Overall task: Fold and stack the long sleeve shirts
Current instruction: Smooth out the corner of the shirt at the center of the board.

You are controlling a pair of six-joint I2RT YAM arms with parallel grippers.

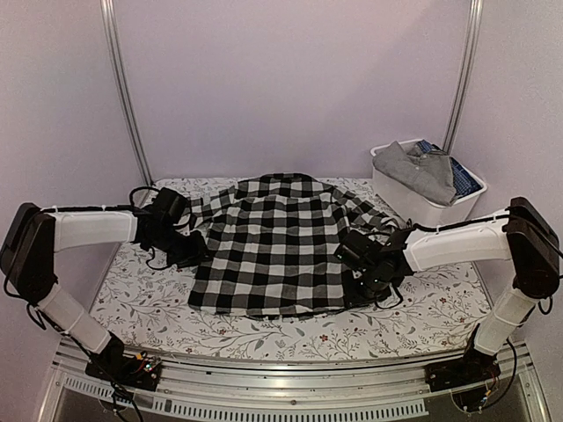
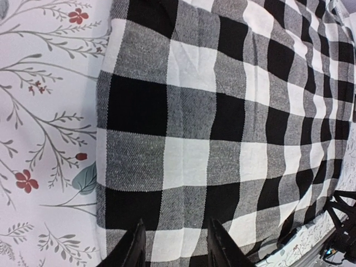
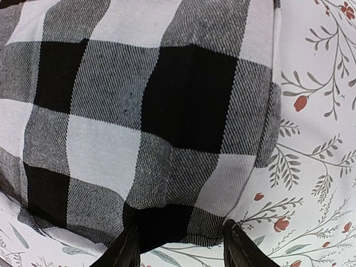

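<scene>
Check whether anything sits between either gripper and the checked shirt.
Nothing visible. The left gripper is at the shirt's left edge, the right gripper at its right edge, both open with cloth directly ahead of the fingertips. The bin stands clear at the far right.

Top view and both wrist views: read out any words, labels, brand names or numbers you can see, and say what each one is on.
No readable text in any view.
On the checked shirt: no tag or label showing.
On the white bin: plain wall, no print.
On the floral tablecloth: pattern only.
On the left arm and right arm: no lettering that can be made out.
</scene>
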